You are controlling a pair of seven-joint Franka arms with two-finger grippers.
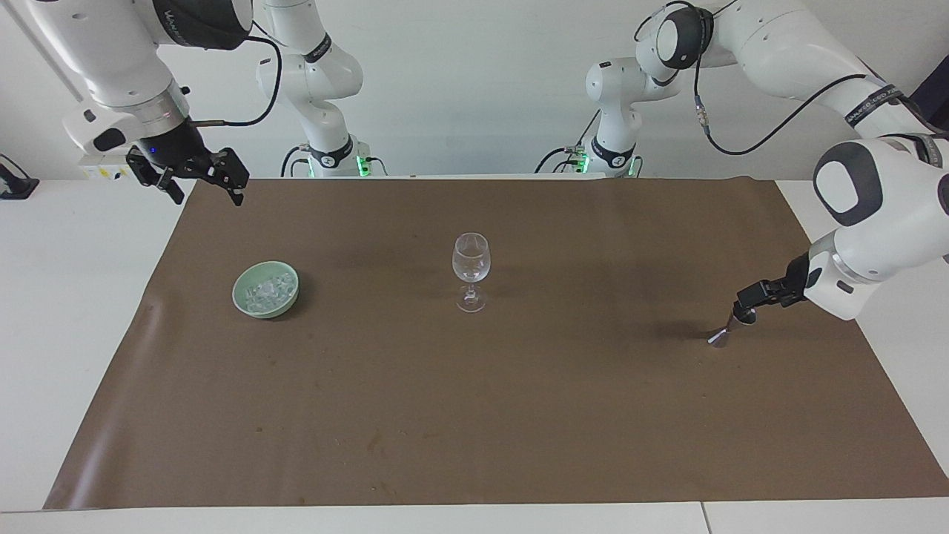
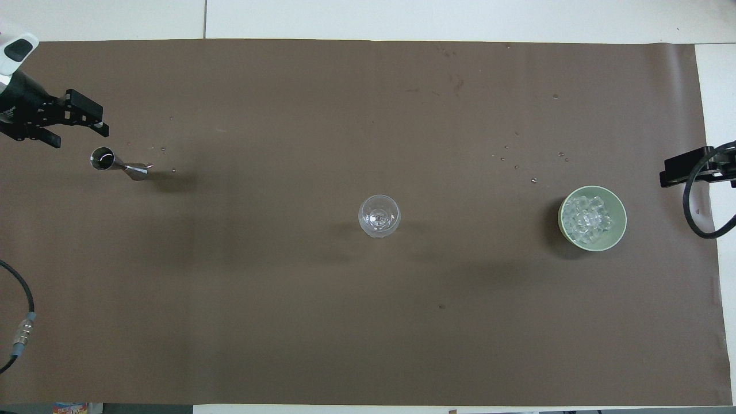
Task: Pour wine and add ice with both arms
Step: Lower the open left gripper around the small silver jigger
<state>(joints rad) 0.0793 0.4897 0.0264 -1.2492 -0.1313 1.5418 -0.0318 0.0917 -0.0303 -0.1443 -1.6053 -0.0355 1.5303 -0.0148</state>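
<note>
We find the ice (image 1: 268, 290) heaped in a green bowl (image 1: 245, 300) toward the right arm's end, apart from the right gripper (image 1: 199, 180), raised with jaws spread. The left gripper (image 1: 746, 301), spread, hovers well above the jigger (image 1: 730, 326).

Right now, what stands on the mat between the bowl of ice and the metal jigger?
Only the wine glass, upright mid-mat, between the green bowl of ice and the jigger; otherwise bare brown mat. The overhead view shows it best.
</note>
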